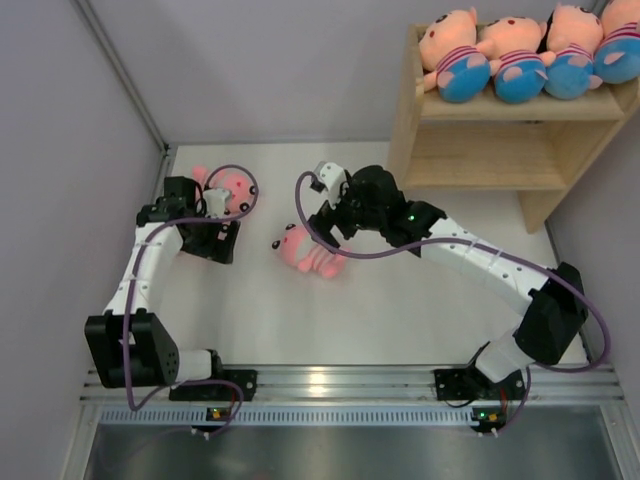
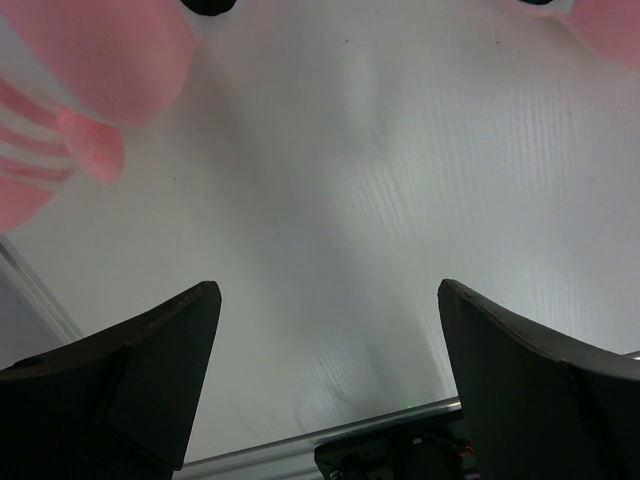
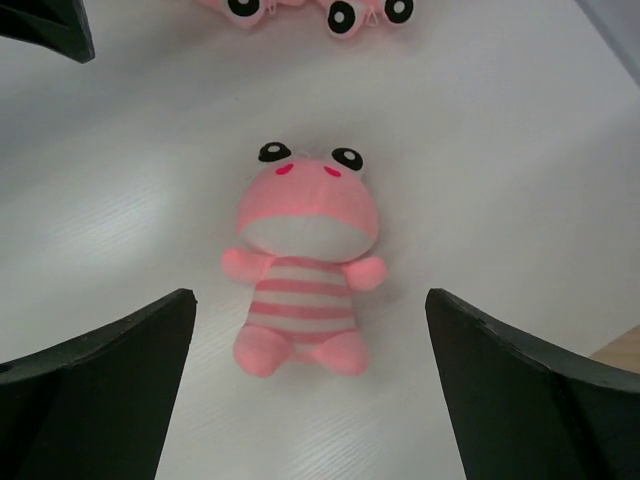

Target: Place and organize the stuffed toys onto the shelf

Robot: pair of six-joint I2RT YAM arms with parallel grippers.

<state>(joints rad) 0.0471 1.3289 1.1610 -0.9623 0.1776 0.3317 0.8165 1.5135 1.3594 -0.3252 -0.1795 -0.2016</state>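
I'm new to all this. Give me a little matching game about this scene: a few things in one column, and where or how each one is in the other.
Things:
1. blue-bottomed toys
2. striped pink toy
3. other pink toy
4. left tool

Place or state:
a. open, holding nothing
b. on the table, under the right tool
c. on top of the shelf
d. near the table's far left corner

Pairs: 1-c, 2-b, 3-d, 4-a
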